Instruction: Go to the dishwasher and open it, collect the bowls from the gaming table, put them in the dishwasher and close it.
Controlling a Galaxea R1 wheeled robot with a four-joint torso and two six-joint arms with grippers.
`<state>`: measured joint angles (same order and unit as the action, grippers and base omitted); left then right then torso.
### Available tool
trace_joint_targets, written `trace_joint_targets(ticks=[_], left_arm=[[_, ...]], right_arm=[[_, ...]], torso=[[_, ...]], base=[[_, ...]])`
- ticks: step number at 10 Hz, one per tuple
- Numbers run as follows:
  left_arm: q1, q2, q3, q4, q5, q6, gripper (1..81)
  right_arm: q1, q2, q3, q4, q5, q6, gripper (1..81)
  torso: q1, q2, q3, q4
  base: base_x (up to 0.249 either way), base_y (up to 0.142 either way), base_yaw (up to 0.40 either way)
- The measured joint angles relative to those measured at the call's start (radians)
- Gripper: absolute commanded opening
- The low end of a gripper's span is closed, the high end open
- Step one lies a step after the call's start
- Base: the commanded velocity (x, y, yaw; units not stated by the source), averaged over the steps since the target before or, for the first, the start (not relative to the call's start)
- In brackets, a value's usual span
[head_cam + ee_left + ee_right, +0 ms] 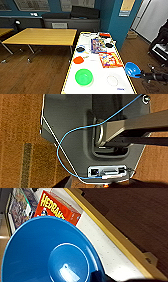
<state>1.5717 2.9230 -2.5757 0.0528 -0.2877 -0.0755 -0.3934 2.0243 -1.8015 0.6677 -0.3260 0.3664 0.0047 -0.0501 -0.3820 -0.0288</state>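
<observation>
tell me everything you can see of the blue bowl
The round bright blue plastic bowl is glossy and smooth, with a flat circular base ring visible inside and nothing in it. It is tilted, its opening facing partly up, and sits at the right edge of the long white-topped gaming table, hanging out past the yellow rim over the wooden floor. The right gripper meets its rim from the right. In the right wrist view it looms large beside a red game box.

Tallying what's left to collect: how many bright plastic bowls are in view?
3. The green bowl sits near the table's close end, the orange bowl beyond it by the left edge, and the blue bowl is held off the right edge by the right gripper.
</observation>
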Motion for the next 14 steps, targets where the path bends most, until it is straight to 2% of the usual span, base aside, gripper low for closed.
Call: trace_joint_targets(ticks=[3,5,8,11,13,14], left_arm=[[-0.008,0.003,0.003,0.006,0.0,0.0,81.1],[-0.008,0.002,0.003,0.007,0.0,0.0,81.1],[-0.009,-0.006,0.029,0.011,0.0,0.0,81.1],[-0.011,-0.09,0.173,0.013,0.0,0.0,81.1],[-0.021,-0.186,0.321,0.014,-0.005,0.0,81.1],[-0.027,-0.245,0.406,0.015,-0.01,0.0,81.1]], right_arm=[[-0.03,-0.203,0.263,-0.11,-0.075,-0.031,1.0],[-0.108,-0.37,0.441,-0.179,-0.107,-0.095,1.0],[-0.267,-0.51,0.603,-0.224,-0.105,-0.19,1.0],[-0.521,-0.55,0.68,-0.255,0.047,-0.27,1.0],[-0.722,-0.542,0.684,-0.277,0.196,-0.303,1.0],[-0.822,-0.509,0.67,-0.287,0.282,-0.317,1.0]], torso=[[0.0,0.0,0.0,0.0],[0.0,0.0,0.0,0.0],[0.0,0.0,0.0,0.0],[0.0,0.0,0.0,0.0],[0.0,0.0,0.0,0.0],[0.0,0.0,0.0,0.0]], base=[[0.0,0.0,0.0],[0.0,0.0,0.0],[0.0,0.0,0.0],[0.0,0.0,0.0],[0.0,0.0,0.0],[0.0,0.0,0.0]])
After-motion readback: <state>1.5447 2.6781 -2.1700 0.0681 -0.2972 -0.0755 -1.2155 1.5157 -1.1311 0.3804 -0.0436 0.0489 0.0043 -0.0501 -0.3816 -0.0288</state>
